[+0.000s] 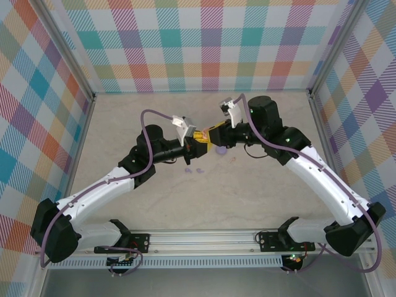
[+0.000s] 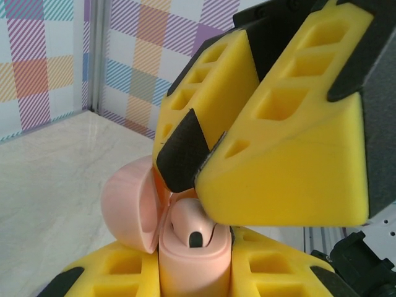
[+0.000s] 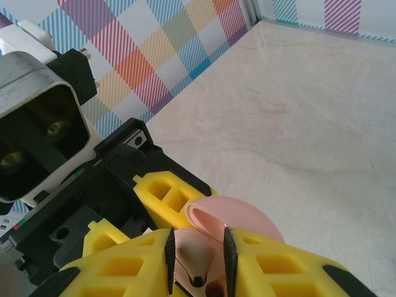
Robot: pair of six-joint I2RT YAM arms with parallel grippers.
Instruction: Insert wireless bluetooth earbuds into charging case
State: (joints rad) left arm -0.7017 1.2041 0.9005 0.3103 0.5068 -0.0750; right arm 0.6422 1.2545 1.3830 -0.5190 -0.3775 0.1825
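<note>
Presently, item in hand: salmon-pink round plastic charging case (image 2: 189, 263), hinged lid swung open. It is clamped by its body between the yellow cut-out fingers of the left gripper (image 2: 193, 281), which are closed tight on its flanks. Handling, by judgement: light, rigid, smooth-shelled (likely to twist if squeezed near the rim). The hinge looks the weak part, so the hold belongs low on the body, as here.

Item two: small salmon-pink plastic earbud (image 2: 187, 221), apparently lodged in the well just inside the open lid, a dark spot showing on its end. The right gripper (image 3: 197, 255) reaches over it with fingers nearly together, the black pads (image 3: 169, 260) a little apart just above the bud. Handling: probably near weightless, hard, glossy and rounded, so apt to squirt from a pinch. It is best taken across its widest part and pressed straight in.

Items outstanding: small round purple plastic charging case (image 1: 221, 149), flat on the pale marbled tabletop (image 1: 260, 198), just beside the meeting fingers on the right gripper's side. Two tiny lilac plastic earbuds (image 1: 187, 170) lie loose on the tabletop near the left fingers, close together and apart from either case.
</note>
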